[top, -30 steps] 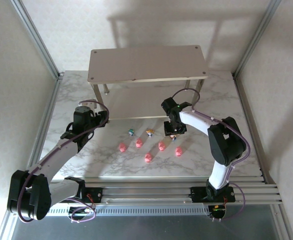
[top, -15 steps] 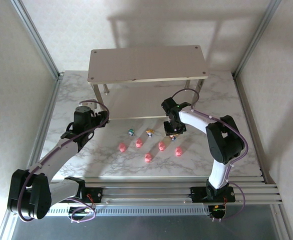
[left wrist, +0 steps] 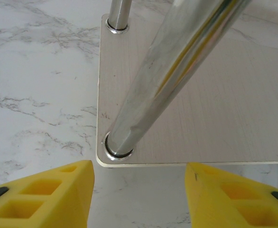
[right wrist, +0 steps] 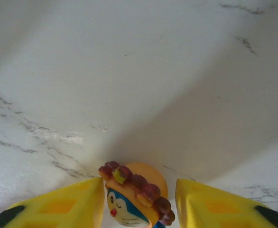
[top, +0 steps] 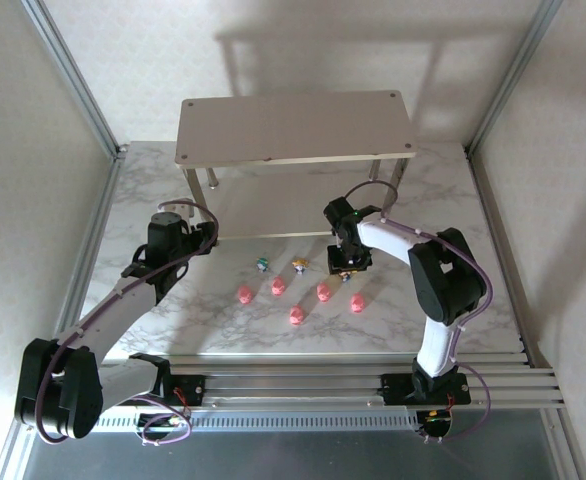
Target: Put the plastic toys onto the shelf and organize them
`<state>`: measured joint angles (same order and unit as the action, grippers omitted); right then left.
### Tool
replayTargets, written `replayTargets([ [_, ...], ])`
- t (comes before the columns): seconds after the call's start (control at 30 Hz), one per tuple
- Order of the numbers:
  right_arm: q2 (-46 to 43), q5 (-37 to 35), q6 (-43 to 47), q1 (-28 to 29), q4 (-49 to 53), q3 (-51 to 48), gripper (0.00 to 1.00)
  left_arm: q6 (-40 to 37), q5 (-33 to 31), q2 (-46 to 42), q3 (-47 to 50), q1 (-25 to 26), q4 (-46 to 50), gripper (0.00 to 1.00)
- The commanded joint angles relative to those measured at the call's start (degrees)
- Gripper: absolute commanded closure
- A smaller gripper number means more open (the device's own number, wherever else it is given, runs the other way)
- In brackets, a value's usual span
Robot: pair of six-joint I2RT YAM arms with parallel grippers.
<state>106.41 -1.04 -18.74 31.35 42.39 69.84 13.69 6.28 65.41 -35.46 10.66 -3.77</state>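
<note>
Our right gripper [right wrist: 139, 187], narrowly parted, flanks the maned figurine [right wrist: 129, 202] standing on the marble table [right wrist: 129, 71], though we cannot tell if it pinches yet; we judge the toy light, rigid, slick plastic, best squeezed across the body.

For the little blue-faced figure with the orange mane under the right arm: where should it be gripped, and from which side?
Grip the figure across the sides of its head, coming down from above. The maned head looks like its widest part, and it sits low on the table, so a sideways approach would likely scrape. The right gripper straddles it; contact is unclear.
</note>
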Motion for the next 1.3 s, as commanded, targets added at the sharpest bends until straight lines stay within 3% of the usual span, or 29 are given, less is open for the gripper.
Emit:
replayTargets([
  [0.0,0.32,1.39,-0.20,-0.50,-0.03,-0.59,0.55,-0.33,0.28,-0.37,-0.84,-0.47,0.61,0.47],
  [0.4,-0.56,1.44,0.37,-0.77,-1.26,-1.38,0.81,-0.33,0.13,-0.22,-0.75,-0.49,0.55,0.47],
  [0.7,-12.48,-1.98,1.86,-0.50,-12.74,-9.55,0.85,-0.28,0.06,-0.45,-1.17,-0.46,0.83,0.47],
  [0.93,-23.39,-9.38,3.49,0.34,-21.98,-14.94,0.85,-0.25,0.23,-0.63,-1.45,-0.53,0.97,0.47],
  [1.1,-29.39,-14.46,6.21,1.93,-33.78,-19.88,0.85,-0.07,0.75,-0.26,-1.62,-0.46,0.46,0.48],
  [1.27,-29.39,-17.56,8.24,2.49,-48.07,-23.42,0.84,0.02,0.84,-0.07,-2.06,-0.46,0.43,0.48],
])
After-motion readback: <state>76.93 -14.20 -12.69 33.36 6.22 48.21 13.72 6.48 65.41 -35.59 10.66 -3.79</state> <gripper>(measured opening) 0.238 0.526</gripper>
